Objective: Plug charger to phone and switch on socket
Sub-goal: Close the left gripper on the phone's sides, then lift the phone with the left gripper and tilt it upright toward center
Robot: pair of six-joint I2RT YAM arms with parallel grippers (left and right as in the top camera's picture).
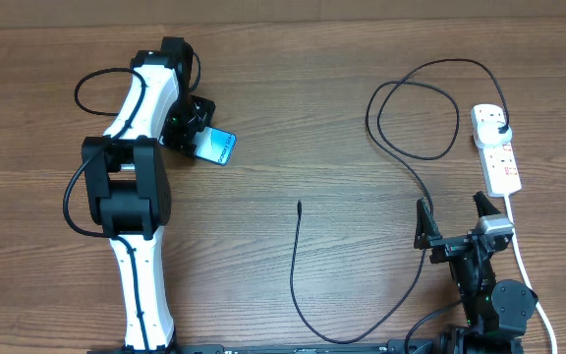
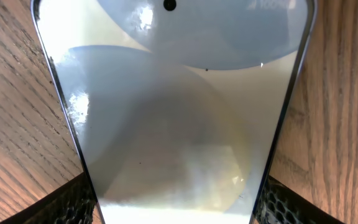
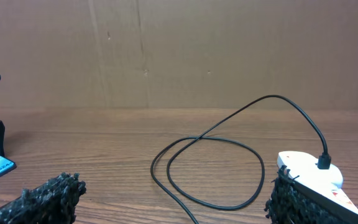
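Left pincer grips the phone; right pincer is wide open and empty.
1 step looks done: the charger has its plug in the socket, at the right of the counter. Its connector tip lies free, well apart from the phone, so plugging is left. Whether the switch is on, I cannot tell.

phone left, charger between, plugged into socket right
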